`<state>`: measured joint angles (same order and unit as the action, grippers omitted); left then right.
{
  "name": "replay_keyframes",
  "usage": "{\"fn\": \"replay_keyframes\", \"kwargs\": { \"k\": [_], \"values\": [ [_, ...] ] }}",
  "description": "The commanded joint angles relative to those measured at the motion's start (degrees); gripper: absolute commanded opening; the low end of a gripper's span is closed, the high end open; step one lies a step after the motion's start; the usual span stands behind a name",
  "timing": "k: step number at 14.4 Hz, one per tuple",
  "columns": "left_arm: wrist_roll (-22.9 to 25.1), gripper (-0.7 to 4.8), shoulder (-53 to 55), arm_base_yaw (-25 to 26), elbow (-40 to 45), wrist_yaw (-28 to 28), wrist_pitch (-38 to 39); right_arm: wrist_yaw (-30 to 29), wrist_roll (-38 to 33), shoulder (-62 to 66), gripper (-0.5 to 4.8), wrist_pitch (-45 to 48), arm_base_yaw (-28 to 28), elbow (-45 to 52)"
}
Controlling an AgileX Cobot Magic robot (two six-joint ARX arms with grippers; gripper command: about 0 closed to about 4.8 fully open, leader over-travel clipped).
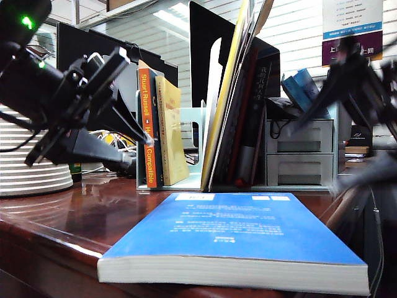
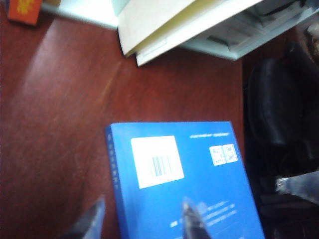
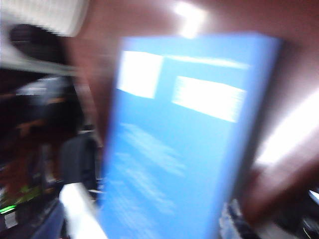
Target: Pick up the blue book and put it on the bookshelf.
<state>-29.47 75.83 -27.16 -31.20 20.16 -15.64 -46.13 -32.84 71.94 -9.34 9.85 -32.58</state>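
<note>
The blue book (image 1: 239, 233) lies flat, back cover up, near the front of the brown table (image 1: 68, 211). Behind it stands the pale mint bookshelf (image 1: 189, 124), holding several upright and leaning books. My left gripper (image 1: 127, 127) hangs high at the left, above the table. In its wrist view the left gripper (image 2: 143, 223) is open, one fingertip (image 2: 192, 221) over the blue book (image 2: 189, 184), the other over bare wood beside its spine. My right gripper (image 1: 315, 156) is a blur at the right. The right gripper (image 3: 154, 219) is open, with the blue book (image 3: 184, 149) below its fingers, not clamped.
An orange-spined book (image 1: 147, 130) stands at the shelf's left end. A two-drawer unit (image 1: 301, 152) sits to the right of the shelf, and a white ribbed stack (image 1: 31, 167) at the far left. A black chair (image 2: 279, 114) is beyond the table edge.
</note>
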Motion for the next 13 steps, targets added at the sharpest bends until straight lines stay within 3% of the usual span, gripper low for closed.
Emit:
{"fn": "replay_keyframes", "kwargs": {
  "k": [1,5,10,13],
  "values": [
    [-1.2,2.16,1.1,-0.4,-0.2,1.0,-0.5,-0.2,1.6,2.3,4.19,-3.9,0.1,0.0],
    [-1.2,2.15,3.1,-2.8,-0.2,4.6,0.2,-0.7,2.0,3.6,4.18,-5.5,0.2,1.8],
    [-1.6,2.15,5.6,-5.8,-0.2,2.2,0.5,-1.4,2.9,3.7,4.18,-5.0,1.4,2.7],
    [-5.4,2.15,7.9,-6.4,-0.2,2.3,0.5,-1.4,2.9,3.7,4.18,-3.9,1.6,2.7]
  ]
}}
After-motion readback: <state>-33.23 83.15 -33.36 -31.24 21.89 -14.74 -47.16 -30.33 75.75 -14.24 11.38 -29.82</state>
